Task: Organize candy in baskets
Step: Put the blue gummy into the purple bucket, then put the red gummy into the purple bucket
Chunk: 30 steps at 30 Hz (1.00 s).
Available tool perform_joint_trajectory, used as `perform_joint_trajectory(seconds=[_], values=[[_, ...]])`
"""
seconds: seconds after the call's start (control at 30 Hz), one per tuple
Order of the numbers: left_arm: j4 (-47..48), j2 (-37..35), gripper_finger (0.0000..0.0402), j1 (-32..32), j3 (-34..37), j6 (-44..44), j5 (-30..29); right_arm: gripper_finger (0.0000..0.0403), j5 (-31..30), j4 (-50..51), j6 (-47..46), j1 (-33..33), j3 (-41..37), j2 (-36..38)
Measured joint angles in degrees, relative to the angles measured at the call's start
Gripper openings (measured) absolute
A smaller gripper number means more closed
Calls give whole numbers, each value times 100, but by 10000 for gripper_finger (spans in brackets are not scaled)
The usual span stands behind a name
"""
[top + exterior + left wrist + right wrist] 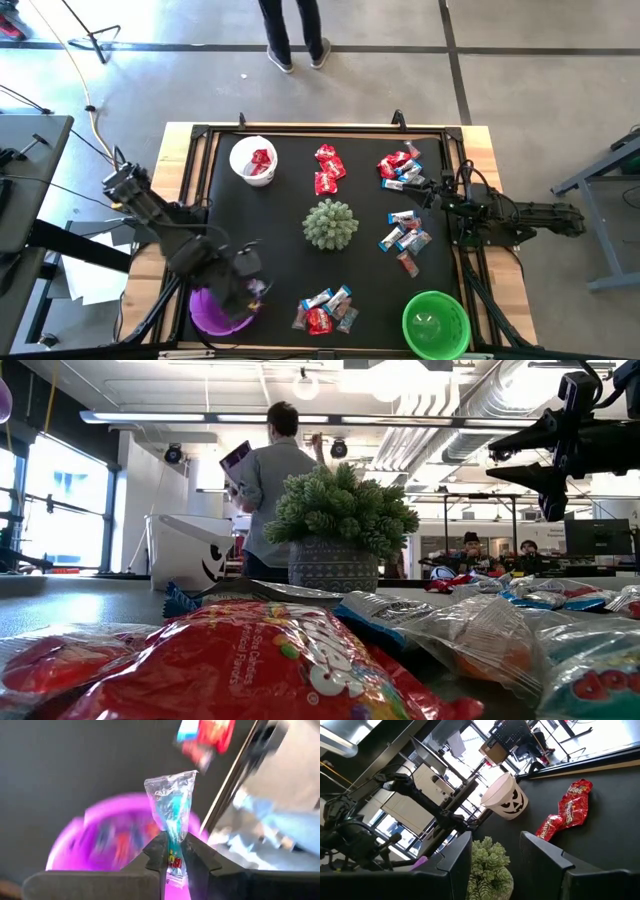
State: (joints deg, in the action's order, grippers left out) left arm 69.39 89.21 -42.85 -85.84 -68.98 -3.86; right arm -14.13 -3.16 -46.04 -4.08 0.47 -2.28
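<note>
The left gripper [174, 857] hangs directly over the purple basket [212, 312], its two dark fingers [156, 851] pinched on the lower part of a clear-and-blue candy packet [172, 805] that stands up between them; the packet's bottom end pokes out below the fingertips, and its print there is too cut off to read. From above, that gripper and its wrist cover much of the purple basket, so only its outer rim shows, and the held packet is little more than a pale speck beside the dark fingers. Inside the basket the left wrist view gives only smeared red and blue shapes, too blurred to count. The right gripper [496, 851] waits above the right side of the mat, jaws apart and holding nothing, with the spiky green ball [330, 224] just ahead of it and the white basket [254, 160], which has a jack-o'-lantern face, beyond that, red packets [566, 816] lying off to one side. Loose candy lies in clusters near the right gripper [405, 168], below it [405, 237], and between the purple basket and the green basket [435, 322], which sits partly cut by the frame edge. A person [268, 485] stands beyond the table, back turned.
</note>
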Motion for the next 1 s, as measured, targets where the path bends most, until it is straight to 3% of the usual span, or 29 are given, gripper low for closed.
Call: perform_joint_trajectory(seconds=[0.27, 0.57, 0.8, 1.0], values=[[950, -2, 56, -902, 0, -741, 206, 162, 0, 0, 1, 0, 2, 0], [1228, -2, 70, -1351, 0, -980, 147, 162, 0, 0, 2, 0, 1, 0], [858, -2, 78, -1212, 0, 229, -492, 162, 0, 0, 1, 0, 1, 0], [159, -2, 79, -538, 0, 961, -519, 162, 0, 0, 1, -1, 2, 0]])
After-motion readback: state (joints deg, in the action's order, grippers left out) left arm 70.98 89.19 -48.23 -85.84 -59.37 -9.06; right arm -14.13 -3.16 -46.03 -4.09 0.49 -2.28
